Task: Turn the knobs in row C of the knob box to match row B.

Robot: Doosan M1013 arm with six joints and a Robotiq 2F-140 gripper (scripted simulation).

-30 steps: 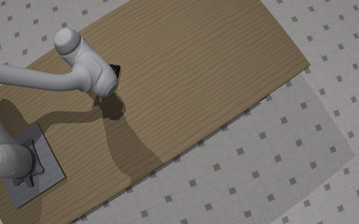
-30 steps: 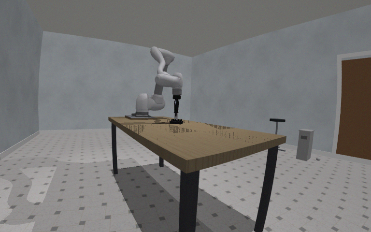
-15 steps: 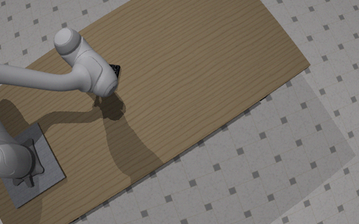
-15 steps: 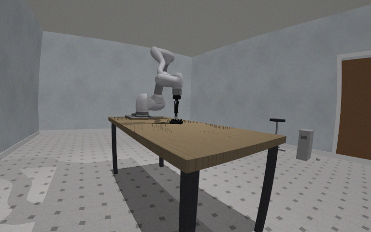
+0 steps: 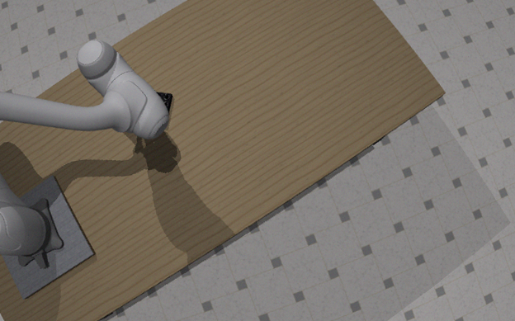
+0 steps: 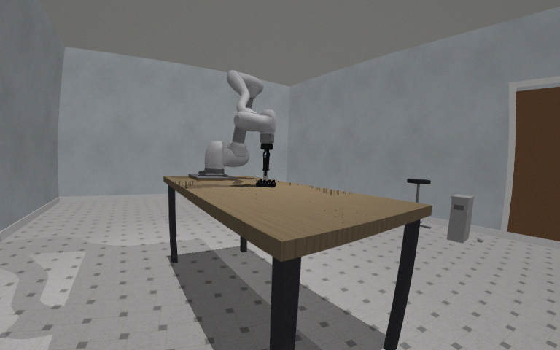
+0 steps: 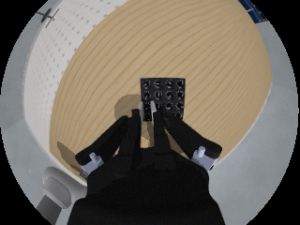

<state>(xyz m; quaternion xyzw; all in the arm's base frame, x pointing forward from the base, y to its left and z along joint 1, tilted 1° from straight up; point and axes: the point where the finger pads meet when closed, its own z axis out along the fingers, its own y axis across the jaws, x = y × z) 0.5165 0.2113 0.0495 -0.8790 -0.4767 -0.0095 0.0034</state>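
The black knob box stands on the table with four rows of four dark knobs. In the wrist view it is nearly square to the image. Its white lines and marks are too small to read surely, and I cannot make out the socket or printed names. My gripper points straight down, its fingertips low at the box. It is open by a narrow gap, with the fingertips on either side of the left column near the lower two rows. The fingers partly hide the lower knobs. Contact with a knob cannot be told.
The wooden table carries the arm's grey base plate. The arm covers most of the box in the top view. A stool and a grey bin stand on the floor beyond the table.
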